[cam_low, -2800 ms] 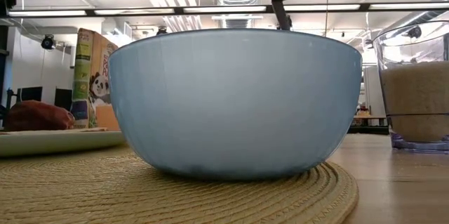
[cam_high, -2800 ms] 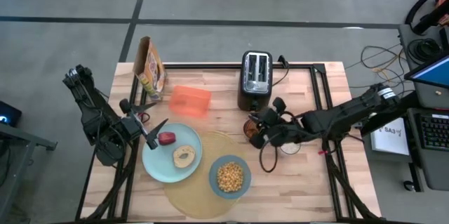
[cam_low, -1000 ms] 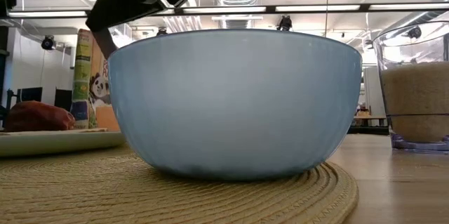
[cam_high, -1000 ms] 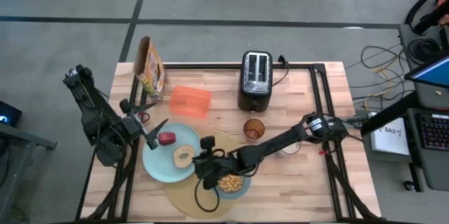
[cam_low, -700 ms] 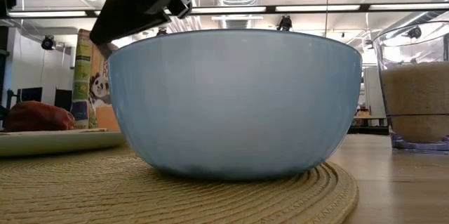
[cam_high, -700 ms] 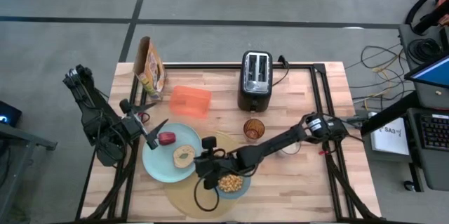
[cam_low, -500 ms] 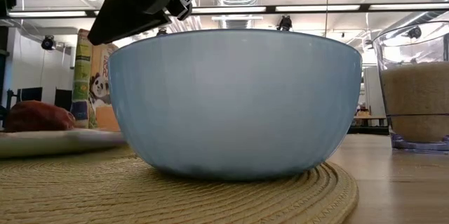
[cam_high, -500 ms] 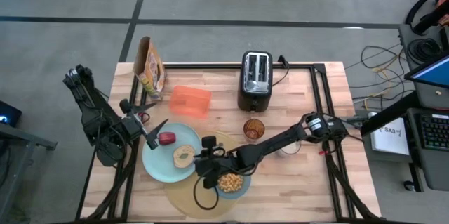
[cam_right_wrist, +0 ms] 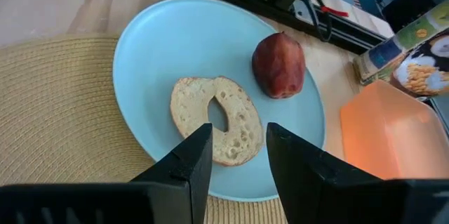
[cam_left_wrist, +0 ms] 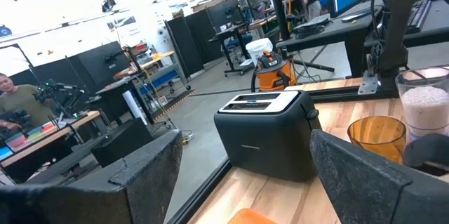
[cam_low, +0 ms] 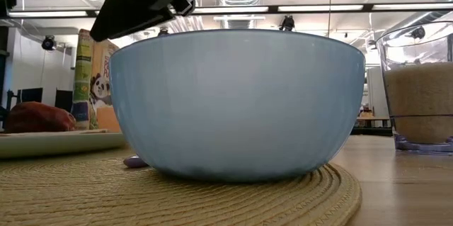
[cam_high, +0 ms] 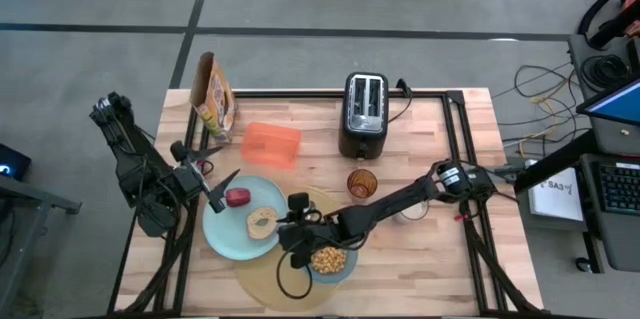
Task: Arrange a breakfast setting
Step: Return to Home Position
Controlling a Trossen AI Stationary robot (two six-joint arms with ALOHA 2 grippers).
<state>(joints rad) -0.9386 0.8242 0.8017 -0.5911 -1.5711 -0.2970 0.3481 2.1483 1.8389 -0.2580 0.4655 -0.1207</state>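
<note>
The pale blue plate (cam_high: 222, 235) lies partly on the round tan placemat (cam_high: 262, 281) and holds the bagel (cam_right_wrist: 217, 129) and the red apple (cam_right_wrist: 279, 64). The blue bowl (cam_low: 237, 102) with yellow cereal (cam_high: 328, 257) stands on the placemat. One end of the small spoon (cam_low: 134, 161) lies on the placemat at the foot of the bowl. My right gripper (cam_right_wrist: 237, 134) hangs open above the plate's edge near the bagel, with nothing between its fingers. My left gripper (cam_high: 225, 162) waits open at the table's left, beside the plate.
The black toaster (cam_high: 364, 111) stands at the back, the orange box (cam_high: 272, 144) and a cereal box (cam_high: 214, 96) at the back left. An amber glass (cam_high: 362, 183) is behind the bowl. A clear glass of white grains (cam_low: 417, 98) stands to the bowl's right.
My right gripper has let go of the spoon. The spoon hung below it beside the bowl and now lies on the placemat at the bowl's foot. The gripper itself has moved from near the amber glass to over the plate's edge, coming lower.
</note>
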